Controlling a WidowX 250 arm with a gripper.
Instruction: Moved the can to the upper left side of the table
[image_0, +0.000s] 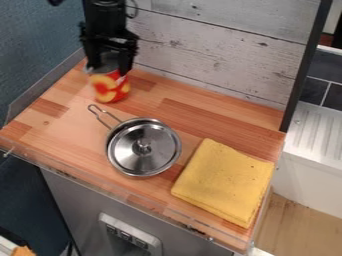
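Wooden strips make up the tabletop (67, 127), backed by a panel of pale, weathered boards (220, 45). A folded yellow cloth (224, 182) lies toward its lower right. Near the middle sits a steel pot (115, 135), a knobbed lid (150, 155) on top, its wire handle pointing upper left. Beyond that handle, the black claw (109, 71) is closed around the top of the red-and-yellow can (110, 91), upright at the tabletop's upper left.

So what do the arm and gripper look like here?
Arm: all black, chunky upright body, with a thin dark loop, likely cable, at its side. Gripper: also black, jagged, angular outline. No markings I can make out.
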